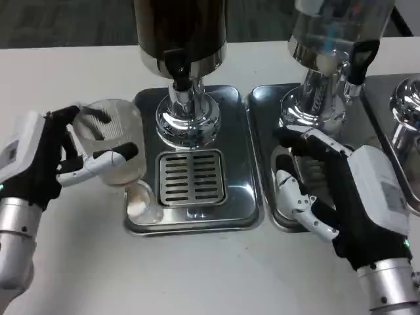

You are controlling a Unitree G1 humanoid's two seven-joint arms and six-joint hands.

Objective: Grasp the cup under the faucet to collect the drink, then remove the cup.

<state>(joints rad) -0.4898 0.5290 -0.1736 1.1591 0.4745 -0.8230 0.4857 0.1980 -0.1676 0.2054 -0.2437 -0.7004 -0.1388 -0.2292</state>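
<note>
Left hand grips the clear cup, fingers wrapped round its side, thumb across the front. Cup looks roughly upright, maybe slightly tilted, its long axis near vertical. It sits at the left edge of the left metal tray, partly over the white bench, off to the left of the slotted drain grate. Can't tell if its base rests on the tray lip or is lifted. Liquid inside: hard to read, looks pale at the bottom.

Key relation: the black faucet of the dark dispenser lies up and to the right of the cup, above the grate. Cup is beside the spout, not under it. Judgement: if filling is not done, the cup goes right and inward, mouth under the spout.

Right hand is released, fingers spread, holding nothing, over the second tray in front of the clear dispenser. Left hand is the nearer one and has the cup.
</note>
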